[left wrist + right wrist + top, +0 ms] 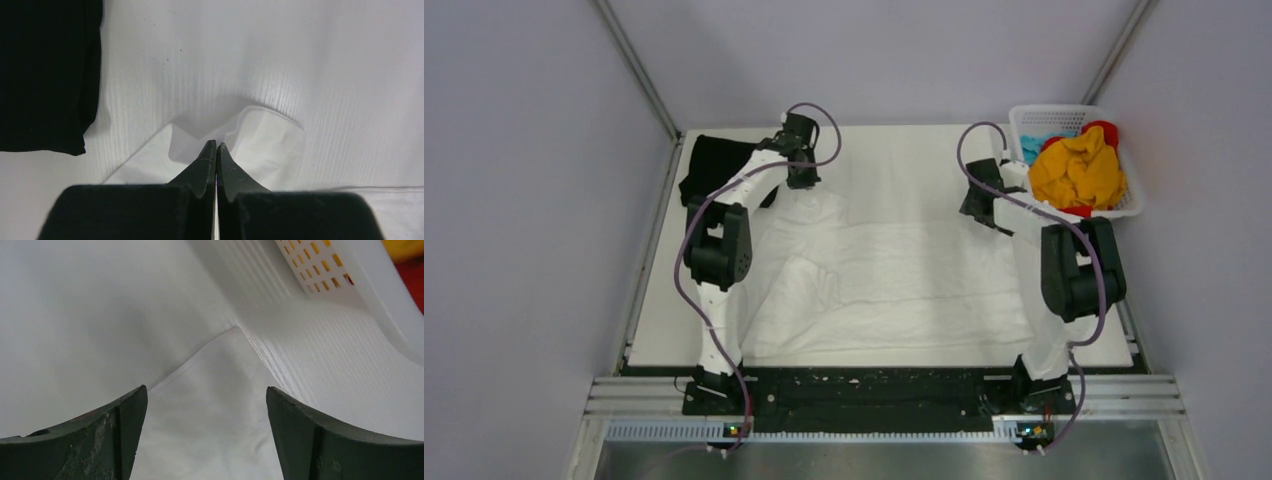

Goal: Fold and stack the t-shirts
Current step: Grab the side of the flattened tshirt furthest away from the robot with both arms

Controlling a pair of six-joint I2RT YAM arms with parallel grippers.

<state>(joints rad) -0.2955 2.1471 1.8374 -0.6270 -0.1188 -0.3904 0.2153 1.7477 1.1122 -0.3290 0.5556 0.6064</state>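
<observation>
The white t-shirt (894,280) lies spread over the middle of the table, rumpled at its left side. The black t-shirt (714,165) lies folded at the far left; it also shows in the left wrist view (45,75). My left gripper (802,178) is at the white shirt's far left corner. In the left wrist view the gripper (216,144) is shut, with a thin strip of white cloth between its jaws and the corner (265,145) tented up. My right gripper (980,205) is open (206,388) just above the shirt's far right corner (210,415), holding nothing.
A white lattice basket (1064,110) stands at the far right corner, holding yellow cloth (1079,170) plus red and blue pieces. Its wall (320,270) is close beyond my right gripper. The table (894,150) is white; a metal frame rail runs along each side.
</observation>
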